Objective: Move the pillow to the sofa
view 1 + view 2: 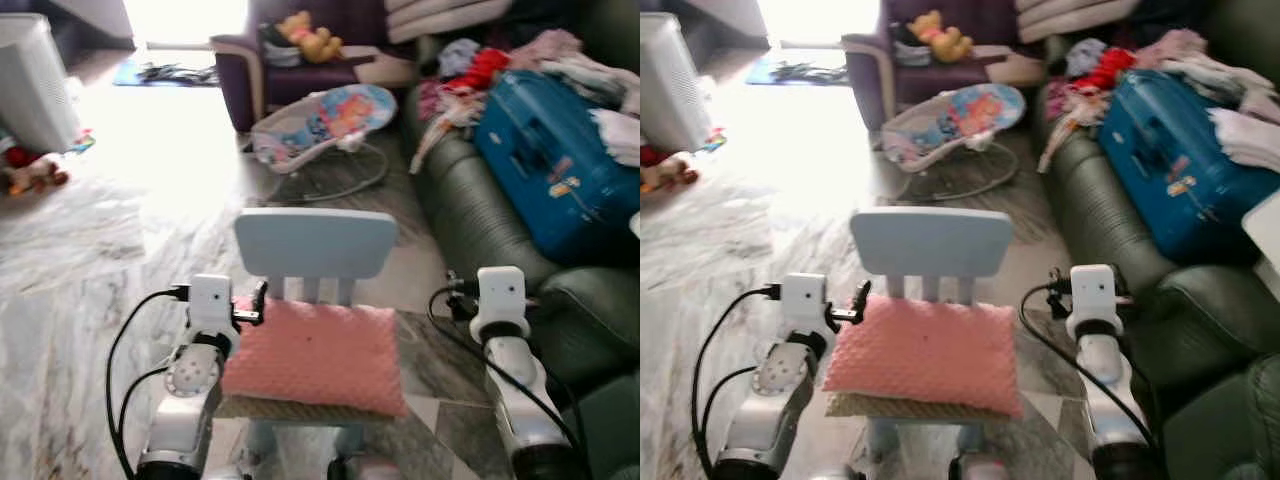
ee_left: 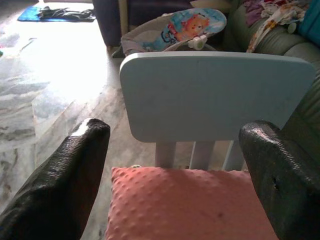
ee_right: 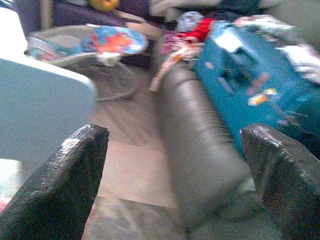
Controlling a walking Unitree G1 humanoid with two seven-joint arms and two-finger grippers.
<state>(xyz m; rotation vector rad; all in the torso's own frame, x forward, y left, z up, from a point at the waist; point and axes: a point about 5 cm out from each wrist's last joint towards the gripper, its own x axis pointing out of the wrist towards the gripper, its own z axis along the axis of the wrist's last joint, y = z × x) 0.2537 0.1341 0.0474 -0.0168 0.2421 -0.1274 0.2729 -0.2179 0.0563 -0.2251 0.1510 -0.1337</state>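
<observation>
Pillow (image 1: 318, 354) between both parted grippers.

Supports: small chair, marble floor, dark sofa.

Pale blue chair (image 1: 315, 250) stands at 6 o'clock on grey-veined marble floor (image 1: 90, 250); pink pillow (image 1: 315, 355) lies flat on its seat over a tan mat (image 1: 300, 410), touching the backrest slats. On the floor at 12 o'clock, a baby bouncer (image 1: 325, 120); at 10 o'clock, a white laundry basket with toys (image 1: 35, 170) beside it. Dark green sofa (image 1: 470, 220) runs along 2 to 4 o'clock, carrying a blue suitcase (image 1: 555, 165) and piled clothes (image 1: 470, 75).
</observation>
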